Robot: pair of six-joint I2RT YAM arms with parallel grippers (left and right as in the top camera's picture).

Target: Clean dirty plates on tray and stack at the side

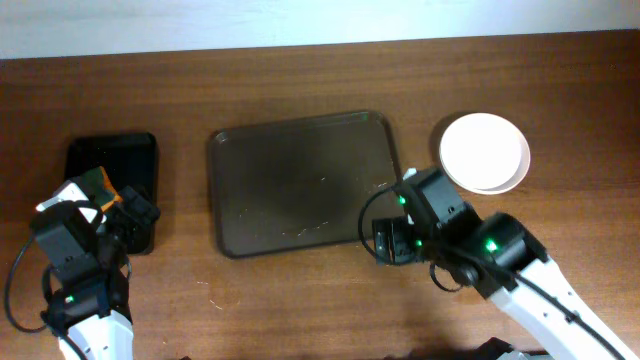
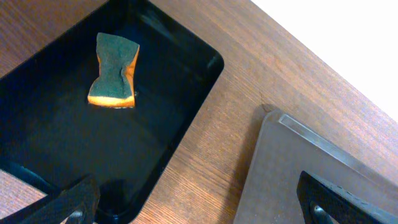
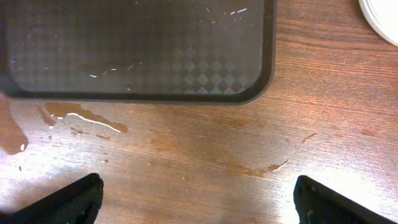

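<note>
– overhead, where are the plates (image 1: 484,152)?
– stacked on the table, just right of the tray (image 1: 300,180), bare wood between the rims.
– grippers?
– right gripper (image 3: 199,202) spread wide over wet wood by the tray's corner (puddles there); left gripper (image 2: 199,202) spread too, beside the black tray (image 2: 208,59).

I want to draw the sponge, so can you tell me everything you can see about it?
The sponge is a small block with a dark green scrubby side facing up and an orange foam layer showing along its edges. It is pinched narrower in the middle, a bit like a bow tie, so it looks squashed. It lies flat inside the glossy black tray, near the middle. Only the tray touches it. The left claw is open and apart from it.
</note>
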